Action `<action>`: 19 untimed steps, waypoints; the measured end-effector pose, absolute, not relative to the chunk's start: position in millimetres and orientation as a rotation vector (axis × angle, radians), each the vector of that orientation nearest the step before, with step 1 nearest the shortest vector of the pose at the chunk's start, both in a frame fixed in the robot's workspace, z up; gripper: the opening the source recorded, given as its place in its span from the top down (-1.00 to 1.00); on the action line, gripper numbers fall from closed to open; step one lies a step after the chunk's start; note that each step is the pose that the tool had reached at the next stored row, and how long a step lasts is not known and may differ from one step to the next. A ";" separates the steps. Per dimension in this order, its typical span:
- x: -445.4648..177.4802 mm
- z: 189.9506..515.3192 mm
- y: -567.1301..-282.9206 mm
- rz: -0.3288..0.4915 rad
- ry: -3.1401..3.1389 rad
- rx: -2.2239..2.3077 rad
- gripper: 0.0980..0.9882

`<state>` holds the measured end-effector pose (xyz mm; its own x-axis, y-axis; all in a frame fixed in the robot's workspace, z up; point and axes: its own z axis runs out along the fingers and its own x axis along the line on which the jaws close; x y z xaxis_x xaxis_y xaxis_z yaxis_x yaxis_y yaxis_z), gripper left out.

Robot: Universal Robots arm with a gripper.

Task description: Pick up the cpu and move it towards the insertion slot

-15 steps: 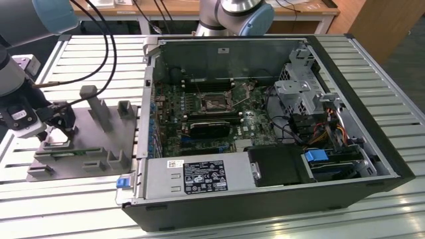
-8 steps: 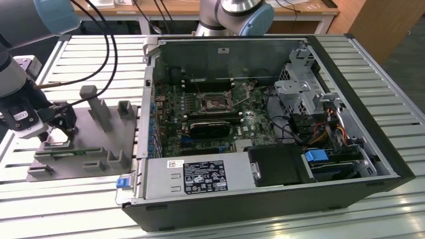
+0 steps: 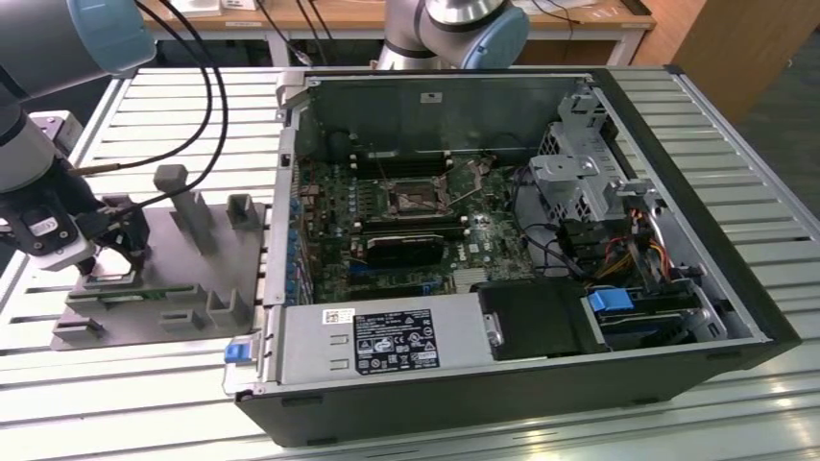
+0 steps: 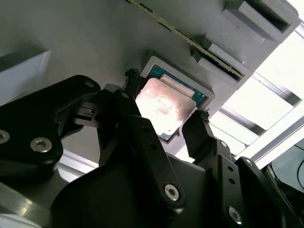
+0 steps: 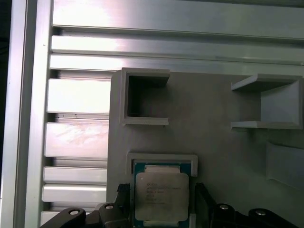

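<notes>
Arm [image 3: 23, 144]: grey metal tube, pale-blue joint cap [image 3: 109, 29] above gripper [image 3: 113, 267], black cables [image 3: 211, 96] looping off beside gripper. Whitish body w/ small label [image 3: 42, 228], black linkage fingers [image 4: 142, 137], silver screw heads [image 4: 171, 192] behind gripper tips.

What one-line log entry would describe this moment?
tool: open, astride cpu | cpu: lying in grey fixture pocket | insertion slot: inside computer case, far from tool

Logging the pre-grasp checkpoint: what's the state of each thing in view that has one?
cpu: seated flat in its fixture recess, not lifted.
gripper: open, straddling the cpu on two opposite sides.
insertion slot: dark centre exposed, vacant as far as the exterior view shows.
computer case: lying on its side, side panel off, interior exposed.
grey fixture: lying flat, holding the cpu.
</notes>
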<state>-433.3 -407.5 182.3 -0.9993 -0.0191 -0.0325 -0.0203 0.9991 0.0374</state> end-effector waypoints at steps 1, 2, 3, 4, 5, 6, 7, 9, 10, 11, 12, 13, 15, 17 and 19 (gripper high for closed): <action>-433.3 182.2 -407.5 0.059 3.109 -0.031 -0.23; -433.3 182.2 -407.5 0.059 3.109 -0.031 -0.23; -433.3 182.1 -407.5 0.059 3.109 -0.031 -0.23; -433.3 182.1 -407.5 0.059 3.109 -0.031 -0.23; -433.3 182.1 -407.5 0.059 3.109 -0.031 -0.23; -433.3 182.1 -407.5 0.059 3.109 -0.031 -0.23; -433.3 182.1 -407.5 0.059 3.109 -0.031 -0.23; -433.3 182.1 -407.5 0.059 3.109 -0.031 -0.21; -433.3 182.1 -407.5 0.059 3.109 -0.031 -0.06; -433.3 182.1 -407.5 0.059 3.109 -0.031 -0.06; -433.3 182.1 -407.5 0.059 3.109 -0.031 0.00; -433.3 182.1 -407.5 0.059 3.109 -0.031 0.00; -433.3 182.0 -407.5 0.059 3.109 -0.031 0.00; -433.3 182.7 -407.5 0.059 3.108 -0.031 0.00; -433.3 185.8 -407.5 0.059 3.109 -0.031 0.00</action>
